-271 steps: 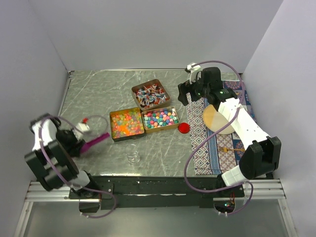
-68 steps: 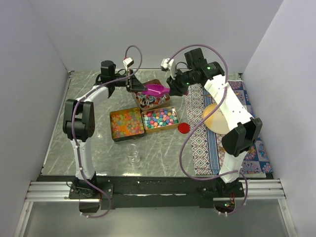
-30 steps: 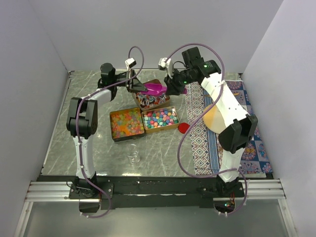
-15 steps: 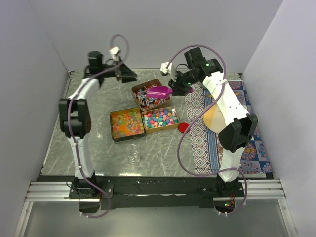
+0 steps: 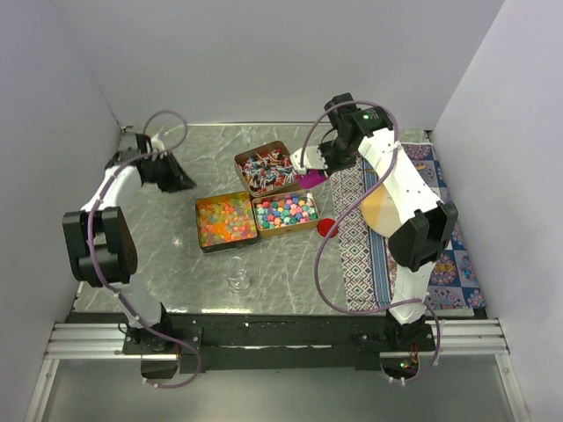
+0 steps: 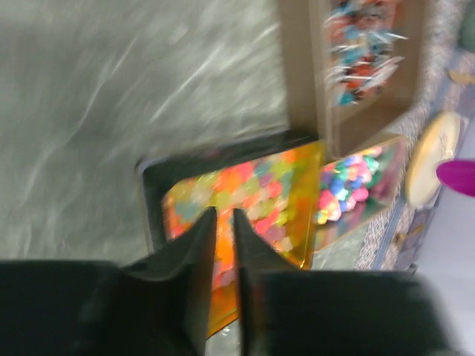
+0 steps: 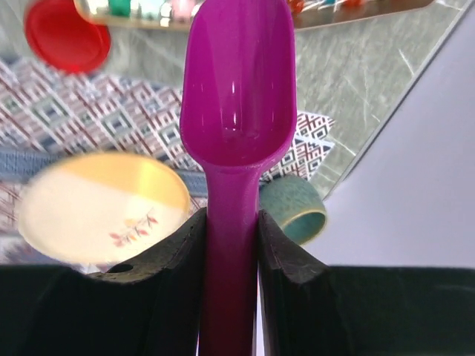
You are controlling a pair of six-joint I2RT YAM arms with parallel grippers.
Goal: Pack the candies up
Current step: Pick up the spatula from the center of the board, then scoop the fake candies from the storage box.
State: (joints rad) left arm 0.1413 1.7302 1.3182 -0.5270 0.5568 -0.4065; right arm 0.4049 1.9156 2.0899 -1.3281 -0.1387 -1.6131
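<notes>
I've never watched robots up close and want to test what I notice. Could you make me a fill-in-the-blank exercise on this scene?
1. The right gripper clamps the handle of a ____ scoop.
2. The scoop's bowl is ____.
3. The candies lie sorted in ____ open tins.
4. The flat round lid beside the tins is ____.
Missing words: purple; empty; three; red.
</notes>
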